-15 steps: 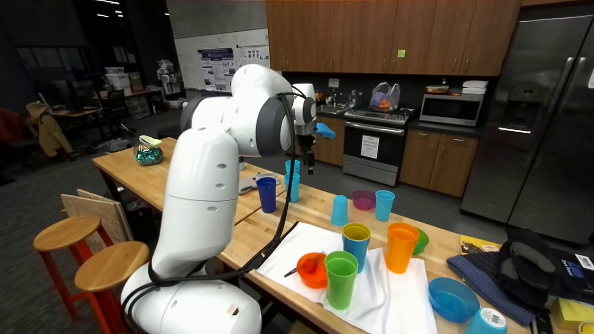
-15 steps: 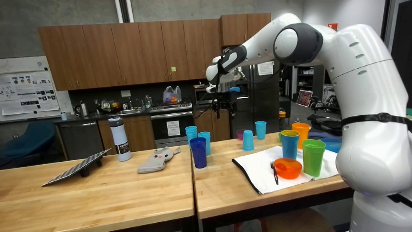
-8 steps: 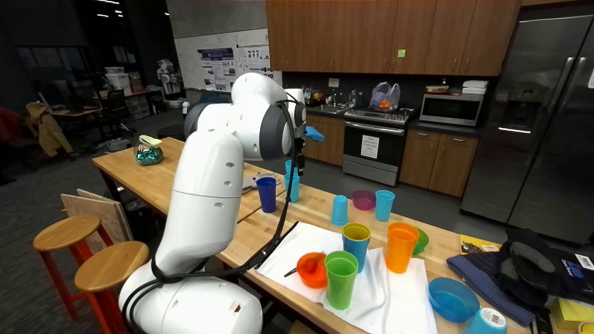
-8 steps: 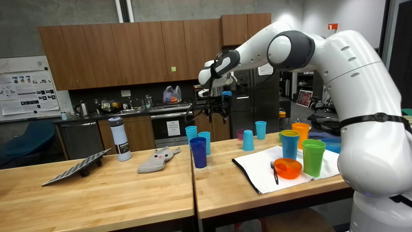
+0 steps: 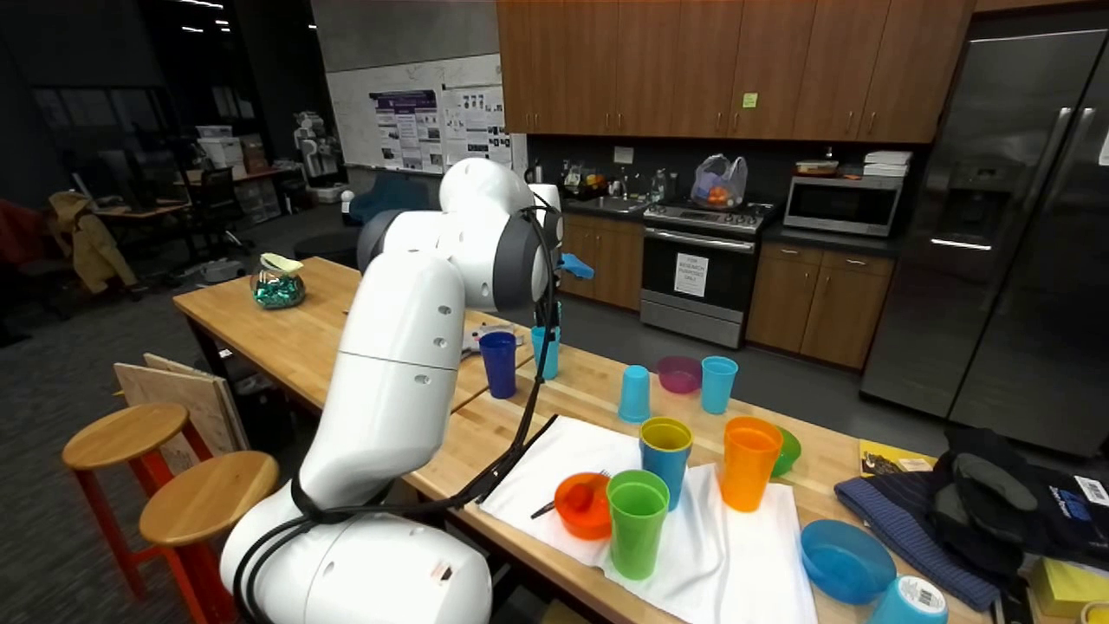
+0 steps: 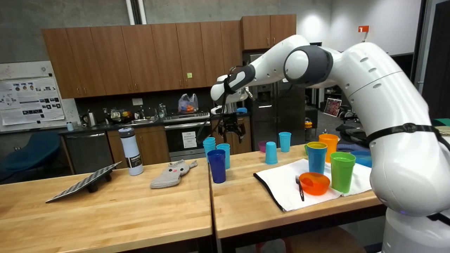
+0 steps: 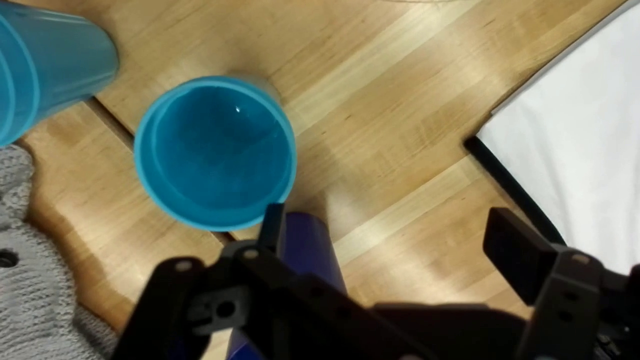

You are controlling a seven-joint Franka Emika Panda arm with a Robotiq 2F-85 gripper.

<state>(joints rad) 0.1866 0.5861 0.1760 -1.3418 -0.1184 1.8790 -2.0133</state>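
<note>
My tool [image 7: 390, 242], released, above the desk [image 6: 242, 196]: the fingers [image 7: 520, 255] stand wide apart. Nearest to it is a light-blue cup [image 7: 217, 150], upright, its mouth facing up; in the wrist view one of my fingers crosses its rim, and I cannot tell from there whether the two touch. A dark blue cup [image 6: 217, 167], also upright, stands just beside it and is partly hidden by the same finger. Near both I find a stack of light-blue cups [image 7: 62, 60] and, across the seam [image 7: 111, 120] of the desk, a grey knitted figure [image 7: 40, 300]. In both exterior views a white cloth [image 6: 281, 191] lies well apart from my tool; on it I see an orange bowl [image 6: 315, 183], a fork [image 6: 300, 188] just beside the bowl, a green cup [image 6: 341, 172], a blue cup with a yellow interior [image 6: 316, 160], and an orange cup [image 6: 329, 144]. Near the cloth, an overturned light-blue cup [image 6: 270, 153] stands on the desk.
</note>
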